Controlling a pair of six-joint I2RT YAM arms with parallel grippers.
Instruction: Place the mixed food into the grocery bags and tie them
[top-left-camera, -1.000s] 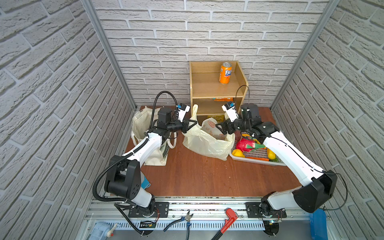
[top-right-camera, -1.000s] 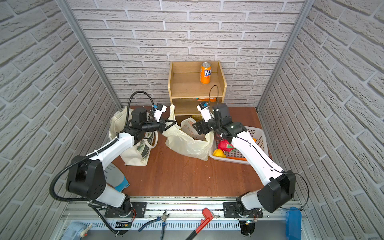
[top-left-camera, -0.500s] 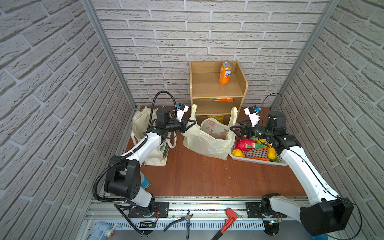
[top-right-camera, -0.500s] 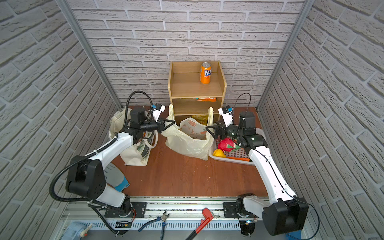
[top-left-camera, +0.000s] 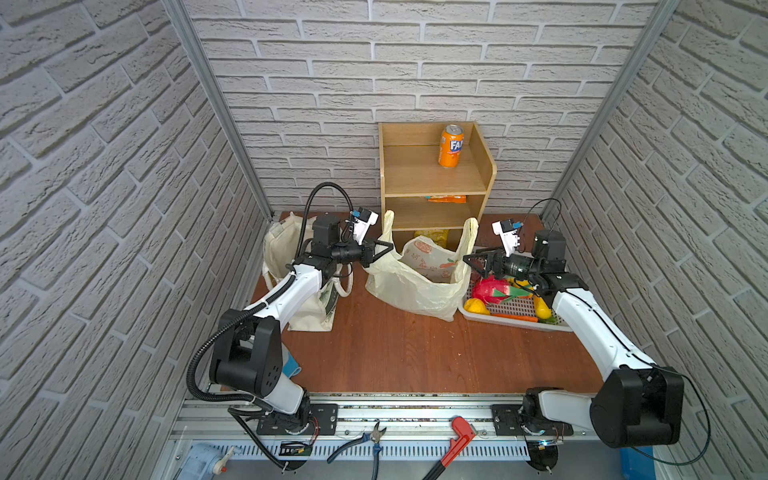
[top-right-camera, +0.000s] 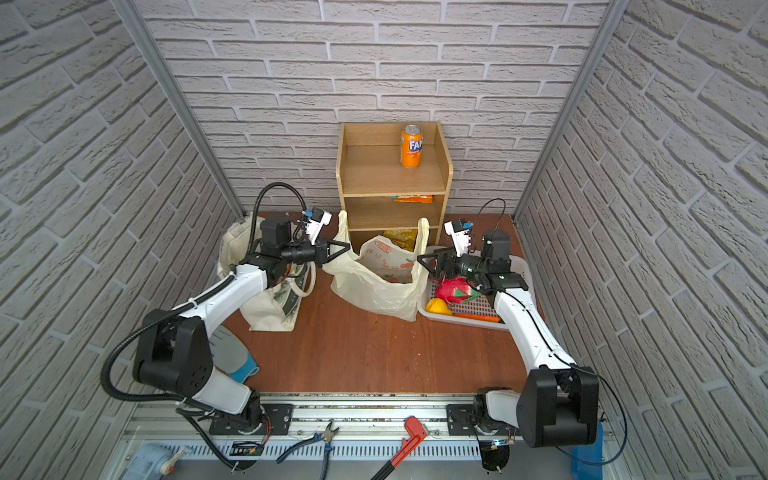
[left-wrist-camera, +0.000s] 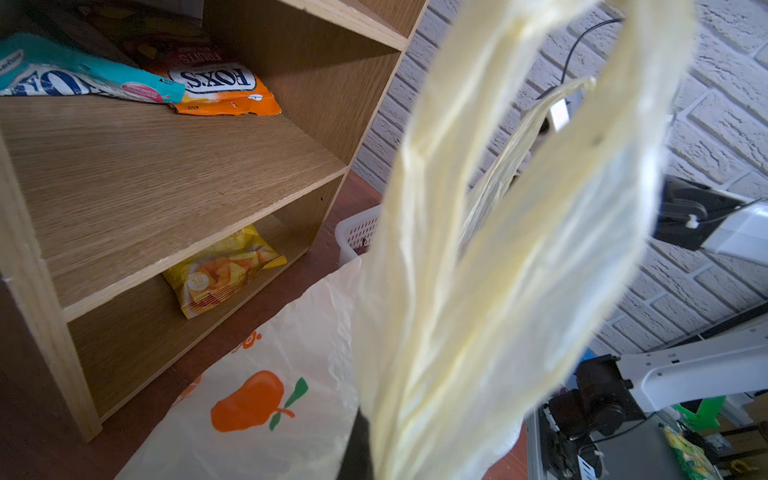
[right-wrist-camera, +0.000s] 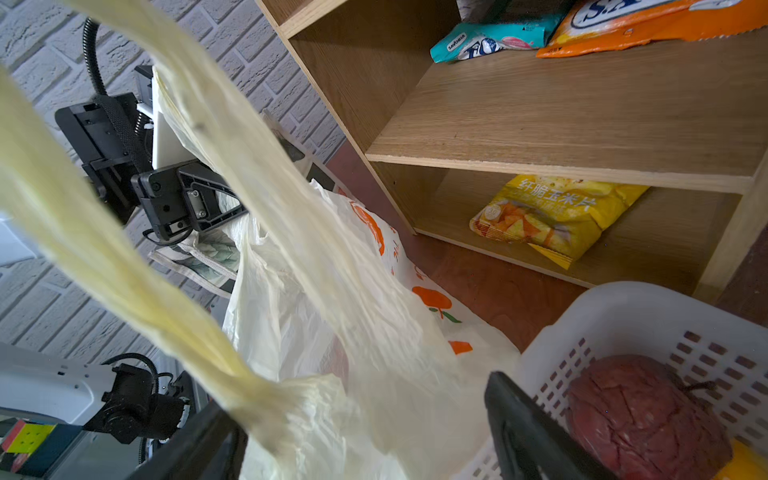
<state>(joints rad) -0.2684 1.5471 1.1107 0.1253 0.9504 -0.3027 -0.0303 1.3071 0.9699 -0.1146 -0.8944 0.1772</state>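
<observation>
I noted left tool (top-left-camera: 386, 248) clamped on handle of thin pale-yellow plastic carrier bag (top-left-camera: 415, 284); right tool (top-left-camera: 468, 262) jaws apart beside it. Colourful toy produce (top-left-camera: 492, 289), crinkly shelf packets (left-wrist-camera: 220, 87) not yet bagged; nothing tied.

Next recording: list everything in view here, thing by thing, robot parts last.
shelf unit: one, light wood, at the back wall
Fanta can: one, orange, top shelf
snack packets: at least three; orange packet and teal packet on the middle shelf, yellow packet on the bottom shelf
plastic carrier bag: one, pale yellow with orange fruit print, centre, before the shelf unit
canvas tote: one, cream, back left
basket: one, white perforated, right of the bag
toy produce: red dragon fruit, orange carrot, yellow pieces, in the basket
pliers: one, blue handles, front rail
wrench: one, red, front rail
left claw: shut on one bag handle
right claw: open, at the other handle
</observation>
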